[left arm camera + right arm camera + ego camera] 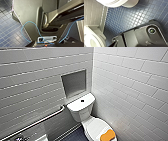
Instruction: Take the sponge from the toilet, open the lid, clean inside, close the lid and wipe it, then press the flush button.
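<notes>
Steel grab rail (37, 120) is fixed along the grey tiled wall (25, 77) at left. A recessed niche (73, 83) is set above the toilet (81, 115), whose tank top (75, 106) carries the dark flush button (82, 100). The lid (96, 125) is shut, and the orange sponge (108, 136) is laid on its front end. Whether each hand is apart or together cannot be told.

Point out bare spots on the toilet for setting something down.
The lid is bare between the tank top and the sponge, which takes its front end. The tank top is free either side of the flush button.
</notes>
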Motion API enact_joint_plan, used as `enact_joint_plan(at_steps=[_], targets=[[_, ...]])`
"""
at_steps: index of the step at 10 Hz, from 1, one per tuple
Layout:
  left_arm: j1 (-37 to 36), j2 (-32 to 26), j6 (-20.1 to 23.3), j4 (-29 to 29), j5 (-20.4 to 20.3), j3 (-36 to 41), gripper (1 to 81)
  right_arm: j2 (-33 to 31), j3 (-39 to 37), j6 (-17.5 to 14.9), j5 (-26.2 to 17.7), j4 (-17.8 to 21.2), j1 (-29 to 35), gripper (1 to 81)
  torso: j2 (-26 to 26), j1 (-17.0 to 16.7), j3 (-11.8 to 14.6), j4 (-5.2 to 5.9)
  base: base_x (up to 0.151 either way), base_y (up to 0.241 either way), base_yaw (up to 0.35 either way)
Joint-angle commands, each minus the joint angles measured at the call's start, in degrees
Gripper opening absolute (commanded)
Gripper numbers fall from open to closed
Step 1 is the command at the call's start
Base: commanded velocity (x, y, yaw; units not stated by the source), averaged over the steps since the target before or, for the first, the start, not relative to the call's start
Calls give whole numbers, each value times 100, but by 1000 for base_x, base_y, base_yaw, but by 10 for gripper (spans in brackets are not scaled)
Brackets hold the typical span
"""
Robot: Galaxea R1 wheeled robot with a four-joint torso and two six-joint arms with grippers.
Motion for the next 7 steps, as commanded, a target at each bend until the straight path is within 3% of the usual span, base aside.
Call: enact_joint_plan(at_steps=[1, 6, 7], targets=[[100, 24, 28, -29, 421, 53, 811, -250, 41, 194, 19, 12, 329, 811, -549, 356, -376, 0, 0, 0, 0], [249, 50, 46, -3, 430, 44, 811, -513, 295, 466, 362, 12, 610, 811, -1474, 935, -1230, 0, 0, 0, 0], [266, 68, 46, -3, 430, 44, 811, -636, 462, 545, 362, 12, 750, 811, -1721, 1093, -926, 0, 0, 0, 0]])
